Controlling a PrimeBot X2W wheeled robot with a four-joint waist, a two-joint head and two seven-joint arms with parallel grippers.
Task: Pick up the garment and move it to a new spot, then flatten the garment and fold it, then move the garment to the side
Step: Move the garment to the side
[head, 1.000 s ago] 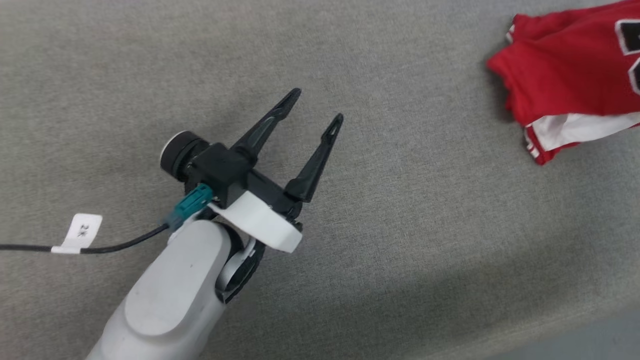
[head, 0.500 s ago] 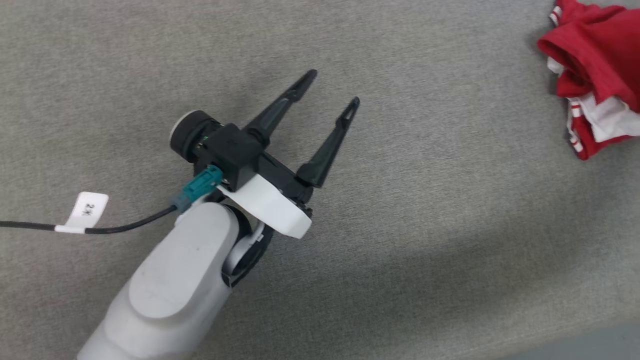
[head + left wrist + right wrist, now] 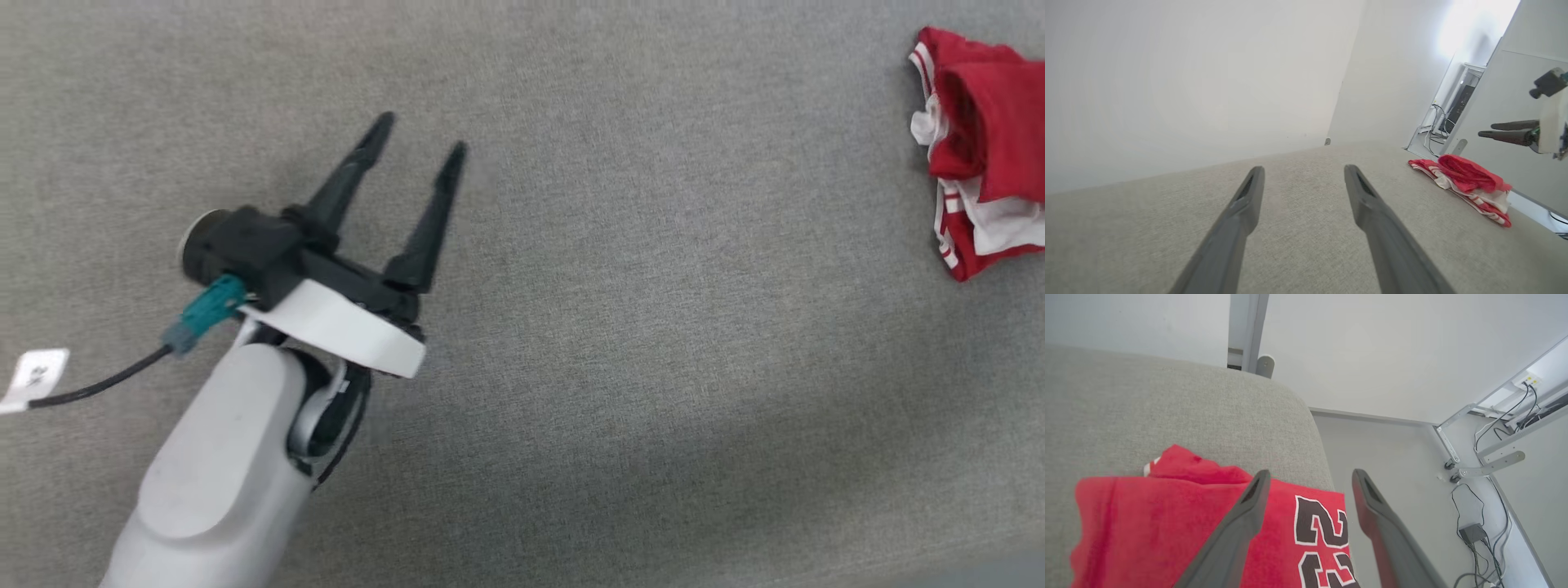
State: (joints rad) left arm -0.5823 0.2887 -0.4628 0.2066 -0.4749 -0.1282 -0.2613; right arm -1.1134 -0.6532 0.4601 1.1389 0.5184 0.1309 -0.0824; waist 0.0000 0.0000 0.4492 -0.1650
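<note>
The garment (image 3: 984, 122), a red jersey with white parts and striped trim, lies bunched at the right edge of the grey cloth-covered table (image 3: 653, 327). My left gripper (image 3: 421, 133) hovers open over bare table far to its left, with nothing between its fingers. In the left wrist view that gripper (image 3: 1304, 169) points across the table, and the garment (image 3: 1466, 175) lies ahead to the right. My right gripper (image 3: 1310, 473) is open just above the garment (image 3: 1167, 522), whose black-and-white number (image 3: 1323, 526) shows. The right gripper (image 3: 1486, 130) hangs above the garment.
The table's rounded corner (image 3: 1306, 412) and edge lie right beside the garment, with pale floor beyond. Cables and a power brick (image 3: 1472, 533) lie on the floor by a white frame. A tagged black cable (image 3: 37, 376) trails from my left wrist.
My left arm has swung to the left, still open. The garment now shows more bunched and farther right in the head view, its number out of frame; the camera may have shifted.
</note>
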